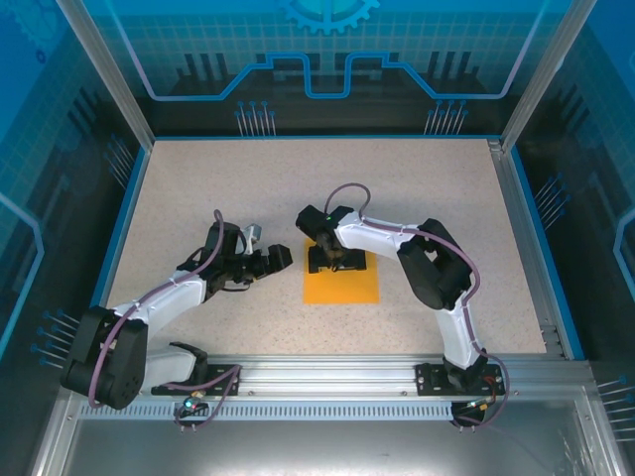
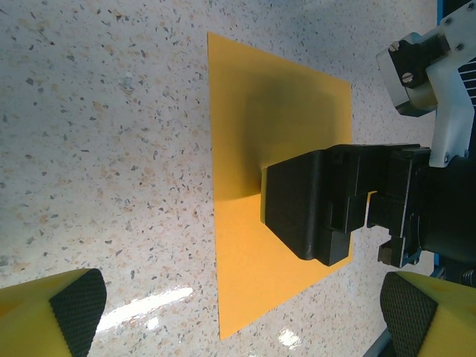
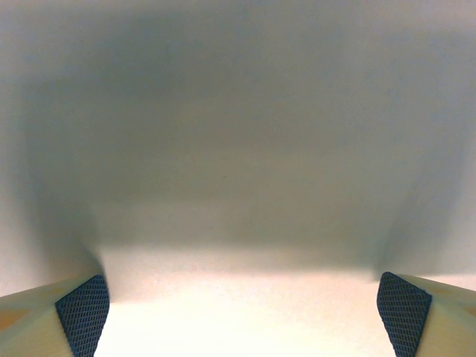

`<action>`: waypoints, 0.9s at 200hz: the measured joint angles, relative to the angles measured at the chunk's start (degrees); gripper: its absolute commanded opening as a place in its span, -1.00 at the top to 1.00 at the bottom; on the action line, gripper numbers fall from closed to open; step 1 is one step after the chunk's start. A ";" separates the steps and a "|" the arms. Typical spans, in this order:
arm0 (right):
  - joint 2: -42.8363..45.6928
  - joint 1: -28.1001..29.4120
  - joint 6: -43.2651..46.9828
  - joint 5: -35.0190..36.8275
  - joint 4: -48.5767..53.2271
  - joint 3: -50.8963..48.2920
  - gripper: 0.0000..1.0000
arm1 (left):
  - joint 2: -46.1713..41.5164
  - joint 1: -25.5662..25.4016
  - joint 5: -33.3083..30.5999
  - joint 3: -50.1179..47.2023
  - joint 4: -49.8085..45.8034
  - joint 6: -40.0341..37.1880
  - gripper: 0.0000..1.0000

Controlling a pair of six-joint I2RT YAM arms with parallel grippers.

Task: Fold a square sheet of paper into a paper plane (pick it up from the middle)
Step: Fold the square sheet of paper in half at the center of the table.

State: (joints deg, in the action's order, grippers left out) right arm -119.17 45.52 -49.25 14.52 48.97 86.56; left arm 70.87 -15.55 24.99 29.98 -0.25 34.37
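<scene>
The square sheet of paper [image 1: 342, 286] is bright orange and lies flat and unfolded on the speckled table, between the two arms. My right gripper [image 1: 328, 262] points straight down over the sheet's far part, jaws open, with nothing between them. In the right wrist view its fingertips [image 3: 82, 316] stand wide apart just above a blurred pale surface. My left gripper [image 1: 279, 260] hangs open just left of the sheet. In the left wrist view, the sheet [image 2: 275, 126] lies ahead of the left gripper [image 2: 242, 312], with the right gripper's black body [image 2: 320, 204] over it.
The table [image 1: 198, 198] is beige and speckled, with a blue rim and a metal frame around it. The arm bases sit on a rail [image 1: 327, 375] at the near edge. The right arm's elbow [image 1: 437, 263] rises right of the sheet.
</scene>
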 measured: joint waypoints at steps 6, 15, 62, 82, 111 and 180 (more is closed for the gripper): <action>0.00 -0.09 0.00 -0.07 -0.15 0.00 -0.95 | 0.00 0.00 0.00 0.00 -0.02 0.02 -0.97; 0.00 -0.17 0.02 -0.24 -0.50 -0.02 -0.95 | 0.00 0.00 0.00 0.00 -0.09 0.00 -0.98; -0.26 -0.68 -0.17 -2.23 -3.19 -1.36 -0.95 | 0.00 -0.02 0.39 0.00 -0.48 0.00 -0.97; 0.02 -0.94 -0.28 -2.86 -3.78 -1.95 -0.94 | 0.00 -0.02 0.39 0.00 -0.59 0.00 -0.97; 0.28 -0.94 -0.22 -2.93 -3.85 -2.05 -0.94 | 0.02 -0.02 0.39 0.00 -0.74 -0.02 -0.98; 1.31 -0.94 0.02 -2.49 -3.58 -2.05 -0.98 | 0.37 -0.04 0.92 0.00 -0.74 -0.24 -0.97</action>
State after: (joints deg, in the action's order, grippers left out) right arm -117.86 44.58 -49.23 12.03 45.39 84.51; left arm 71.24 -15.59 25.91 29.98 -0.99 34.13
